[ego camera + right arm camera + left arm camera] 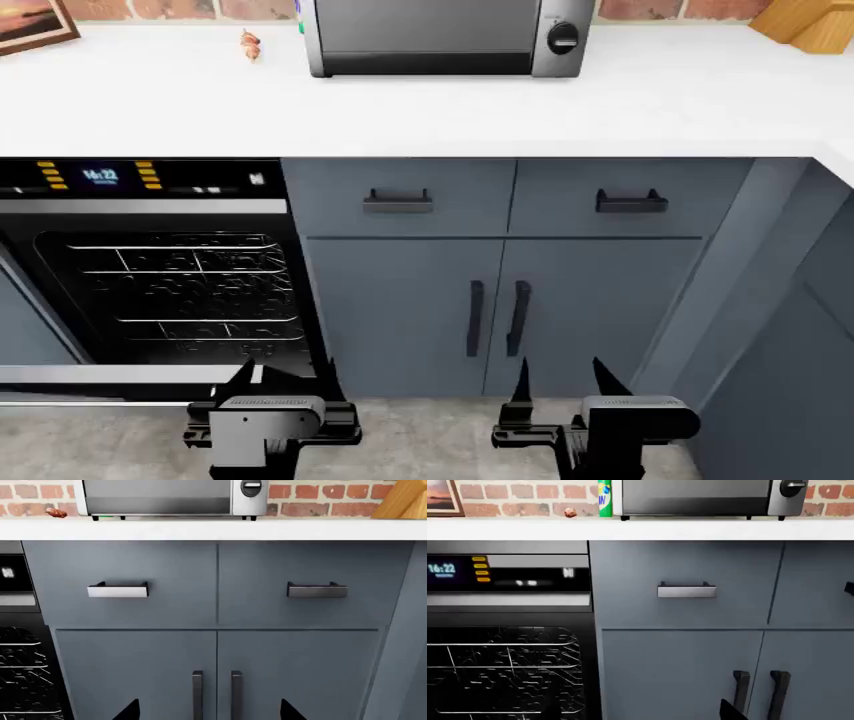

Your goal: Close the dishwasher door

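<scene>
The dishwasher (174,290) stands open at the left under the counter, its wire racks (504,670) and lit control strip (467,572) exposed. The dishwasher door is swung down; only its silver-grey edge strip (107,377) shows, low at the left of the head view. My left gripper (287,368) is open and empty, just right of that edge, in front of the dishwasher's right side. One of its fingertips (730,711) shows in the left wrist view. My right gripper (563,378) is open and empty, facing the blue-grey cabinet doors (208,711).
Blue-grey drawers (398,200) and cabinet doors with black handles (497,318) fill the middle. A white countertop (427,110) carries a microwave (447,35), a small reddish item (251,42) and a wooden block (807,20). A cabinet side (801,330) juts out at right.
</scene>
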Robot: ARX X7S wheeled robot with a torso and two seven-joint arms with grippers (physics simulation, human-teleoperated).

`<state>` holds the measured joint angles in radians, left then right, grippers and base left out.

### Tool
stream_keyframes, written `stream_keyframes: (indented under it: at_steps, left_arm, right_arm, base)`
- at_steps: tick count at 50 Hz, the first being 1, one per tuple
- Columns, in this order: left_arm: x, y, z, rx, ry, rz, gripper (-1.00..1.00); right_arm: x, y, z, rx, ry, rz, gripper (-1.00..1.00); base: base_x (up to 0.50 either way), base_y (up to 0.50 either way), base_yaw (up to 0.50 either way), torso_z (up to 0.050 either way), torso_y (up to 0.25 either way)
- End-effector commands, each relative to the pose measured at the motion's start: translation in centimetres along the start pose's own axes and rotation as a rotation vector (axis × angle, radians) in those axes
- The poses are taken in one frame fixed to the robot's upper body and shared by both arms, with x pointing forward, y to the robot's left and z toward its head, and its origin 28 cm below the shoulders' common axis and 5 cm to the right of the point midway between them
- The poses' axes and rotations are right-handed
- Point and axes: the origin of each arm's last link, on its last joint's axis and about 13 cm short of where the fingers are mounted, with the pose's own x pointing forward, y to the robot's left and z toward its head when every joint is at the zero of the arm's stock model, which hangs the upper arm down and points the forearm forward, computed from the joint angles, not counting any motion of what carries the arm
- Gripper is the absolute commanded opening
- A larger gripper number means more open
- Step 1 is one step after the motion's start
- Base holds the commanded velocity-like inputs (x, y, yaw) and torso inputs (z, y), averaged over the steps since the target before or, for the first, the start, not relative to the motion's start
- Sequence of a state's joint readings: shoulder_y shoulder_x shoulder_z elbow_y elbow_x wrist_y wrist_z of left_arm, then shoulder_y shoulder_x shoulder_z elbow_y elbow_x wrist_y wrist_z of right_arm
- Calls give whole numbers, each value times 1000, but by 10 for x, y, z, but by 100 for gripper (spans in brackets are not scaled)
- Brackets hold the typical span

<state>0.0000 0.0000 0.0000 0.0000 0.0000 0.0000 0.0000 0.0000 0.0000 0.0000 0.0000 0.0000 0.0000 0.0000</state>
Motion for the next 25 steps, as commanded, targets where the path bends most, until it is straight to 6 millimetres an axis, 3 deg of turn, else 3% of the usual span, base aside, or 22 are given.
stream_keyframes:
  at_steps: [1, 5, 14, 19, 23, 25]
  left_arm:
    - [5, -1, -16, 0, 36, -15, 100]
    - [3, 6, -11, 105, -19, 75, 100]
    - [4, 7, -9, 128, -34, 92, 100]
    - [-3, 4, -16, 1, -34, -36, 100]
    - [-12, 4, -25, -20, -33, -53, 100]
    - [-39, 8, -13, -21, -21, -57, 100]
  right_arm:
    - [0, 1, 1, -7, -1, -1, 100]
    - [0, -1, -3, -35, 20, -42, 100]
    - [-1, -5, -12, -50, 50, -61, 100]
    - [-1, -5, -17, -38, 62, -58, 100]
    - [0, -4, -20, -32, 70, -54, 100]
    - [-1, -4, -22, -31, 75, -52, 100]
  base:
    - [0, 0, 0, 0, 0]
    - [0, 0, 0, 0, 0]
    - [0, 0, 0, 0, 0]
    - [0, 0, 0, 0, 0]
    - [0, 0, 0, 0, 0]
    - [0, 0, 0, 0, 0]
